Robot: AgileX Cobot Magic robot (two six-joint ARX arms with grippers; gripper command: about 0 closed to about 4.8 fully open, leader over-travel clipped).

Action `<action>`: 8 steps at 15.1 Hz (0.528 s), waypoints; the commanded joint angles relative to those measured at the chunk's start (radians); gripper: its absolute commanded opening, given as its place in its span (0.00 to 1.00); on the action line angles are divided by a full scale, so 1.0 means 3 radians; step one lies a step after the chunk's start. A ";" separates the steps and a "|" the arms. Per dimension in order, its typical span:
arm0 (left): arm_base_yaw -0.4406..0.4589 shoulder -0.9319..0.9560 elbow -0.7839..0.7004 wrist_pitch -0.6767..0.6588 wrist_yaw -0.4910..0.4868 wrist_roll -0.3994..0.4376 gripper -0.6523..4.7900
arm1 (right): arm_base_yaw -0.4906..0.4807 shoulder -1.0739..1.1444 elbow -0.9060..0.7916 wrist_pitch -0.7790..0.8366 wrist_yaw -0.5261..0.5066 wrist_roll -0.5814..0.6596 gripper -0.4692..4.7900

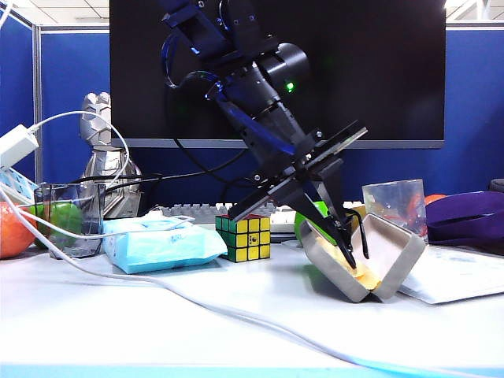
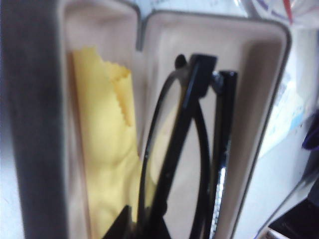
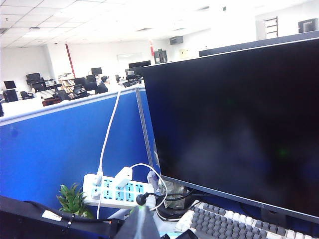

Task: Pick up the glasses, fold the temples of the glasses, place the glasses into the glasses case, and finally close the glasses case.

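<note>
The glasses, temples folded, hang pinched in the left gripper inside the open glasses case, at four o'clock on the table. Releasing them and closing the lid remain, I'd say. The right gripper stays out of sight, closed and empty.

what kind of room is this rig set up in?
Most likely an open-plan office desk. A large black monitor stands over a grey keyboard, blue cubicle partitions fence the desk, and rows of workstations sit under a tiled ceiling beyond.
</note>
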State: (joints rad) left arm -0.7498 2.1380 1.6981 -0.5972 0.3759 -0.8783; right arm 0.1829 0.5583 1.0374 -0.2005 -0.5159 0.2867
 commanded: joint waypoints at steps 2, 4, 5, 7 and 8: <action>-0.0015 -0.0001 0.0004 0.0032 -0.0053 -0.0175 0.12 | -0.0001 -0.0024 0.0010 0.0033 -0.0008 -0.0013 0.09; -0.0015 -0.0001 0.0005 0.0037 0.0006 -0.0188 0.28 | -0.0001 -0.0024 0.0010 0.0033 -0.0008 -0.0013 0.09; -0.0014 -0.0003 0.0005 0.0039 0.0038 -0.0184 0.36 | -0.0001 -0.0024 0.0010 0.0033 -0.0008 -0.0013 0.09; -0.0014 -0.0014 0.0009 0.0038 0.0078 -0.0164 0.40 | -0.0001 -0.0024 0.0010 0.0033 -0.0008 -0.0013 0.09; -0.0014 -0.0018 0.0009 0.0037 0.0098 -0.0161 0.40 | -0.0001 -0.0024 0.0010 0.0032 -0.0008 -0.0013 0.09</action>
State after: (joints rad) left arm -0.7517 2.1376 1.6981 -0.5938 0.3939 -0.9329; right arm 0.1829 0.5518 1.0374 -0.2005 -0.5167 0.2867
